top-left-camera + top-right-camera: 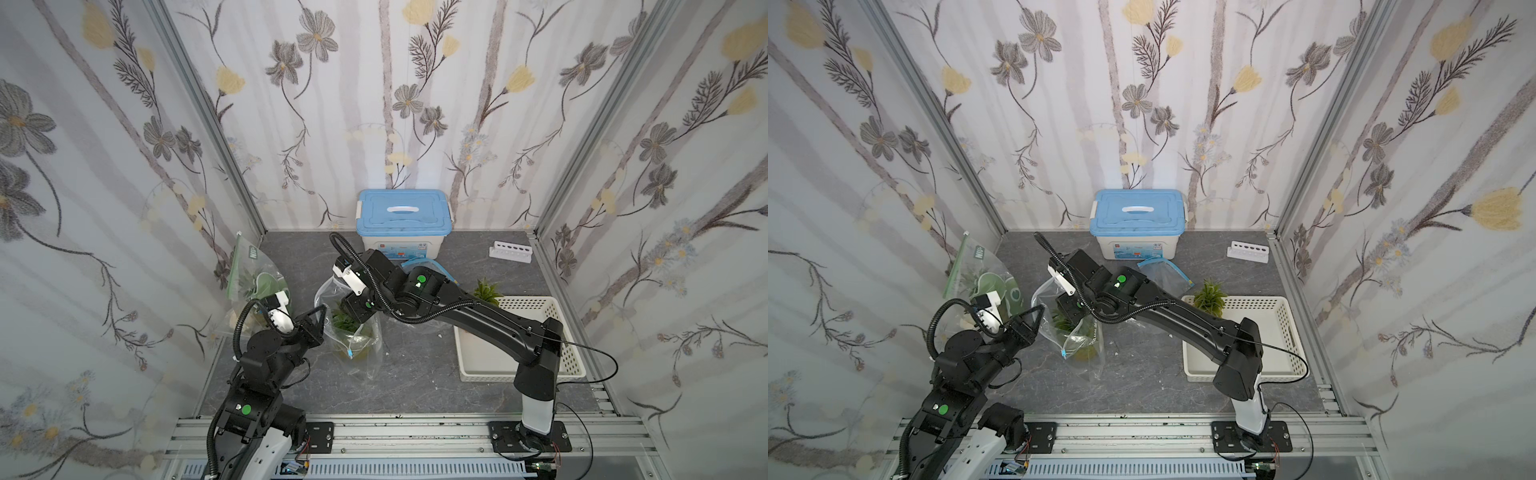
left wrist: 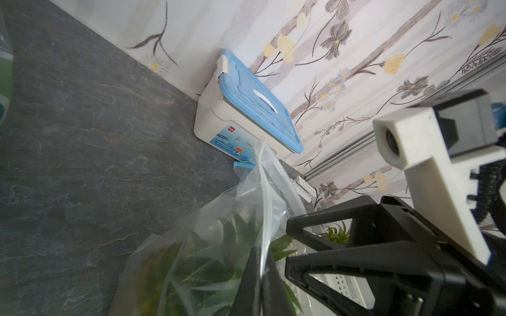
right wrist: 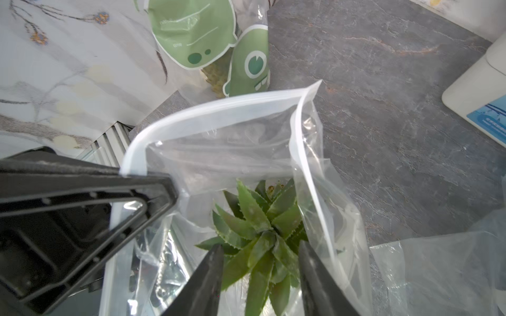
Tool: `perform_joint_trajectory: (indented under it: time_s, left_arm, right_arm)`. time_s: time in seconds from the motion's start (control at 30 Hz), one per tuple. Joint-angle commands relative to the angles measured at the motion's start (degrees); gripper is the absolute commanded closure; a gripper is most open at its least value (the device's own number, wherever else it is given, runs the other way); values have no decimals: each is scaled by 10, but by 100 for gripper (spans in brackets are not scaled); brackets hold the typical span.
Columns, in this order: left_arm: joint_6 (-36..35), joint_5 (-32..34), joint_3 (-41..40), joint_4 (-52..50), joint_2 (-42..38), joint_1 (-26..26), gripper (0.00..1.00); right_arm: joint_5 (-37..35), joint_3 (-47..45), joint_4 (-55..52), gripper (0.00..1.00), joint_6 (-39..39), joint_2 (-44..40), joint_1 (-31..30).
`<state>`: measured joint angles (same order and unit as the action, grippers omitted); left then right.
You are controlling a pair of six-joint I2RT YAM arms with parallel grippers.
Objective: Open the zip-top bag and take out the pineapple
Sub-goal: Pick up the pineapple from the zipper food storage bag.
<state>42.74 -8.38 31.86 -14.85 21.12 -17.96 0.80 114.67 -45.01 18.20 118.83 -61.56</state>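
A clear zip-top bag (image 1: 360, 347) stands in the middle of the grey table in both top views, its mouth pulled open. The pineapple (image 3: 260, 224) sits inside it, green crown leaves (image 1: 345, 323) pointing up. My left gripper (image 2: 261, 253) is shut on the bag's white zip rim (image 3: 208, 109) and holds it up at the bag's left side (image 1: 1038, 312). My right gripper (image 3: 258, 250) reaches down into the bag's mouth. It is open, with one finger on each side of the crown leaves. The fruit's body shows only dimly through the plastic.
A blue-lidded white box (image 1: 405, 216) stands at the back wall. A white basket (image 1: 519, 336) at the right holds another green crown (image 1: 487, 291). A green-printed bag (image 1: 257, 278) leans in the left corner. A flat bag with a blue zip (image 1: 1163, 272) and a white tube rack (image 1: 511, 250) lie behind.
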Motion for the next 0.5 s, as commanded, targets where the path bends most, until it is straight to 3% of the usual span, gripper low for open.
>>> perform_joint_trajectory:
  time_s: [0.0,0.23,0.47]
  left_arm:
    - [13,-13,-6,50,10,-1,100]
    - [14,-15,-11,68,14,-4,100]
    - [13,-7,-23,63,-4,-5,100]
  right_arm:
    - [-32,3,-25,48,11,5,0]
    - [-9,5,-23,40,4,11,-1]
    - [11,34,-34,38,1,46,-1]
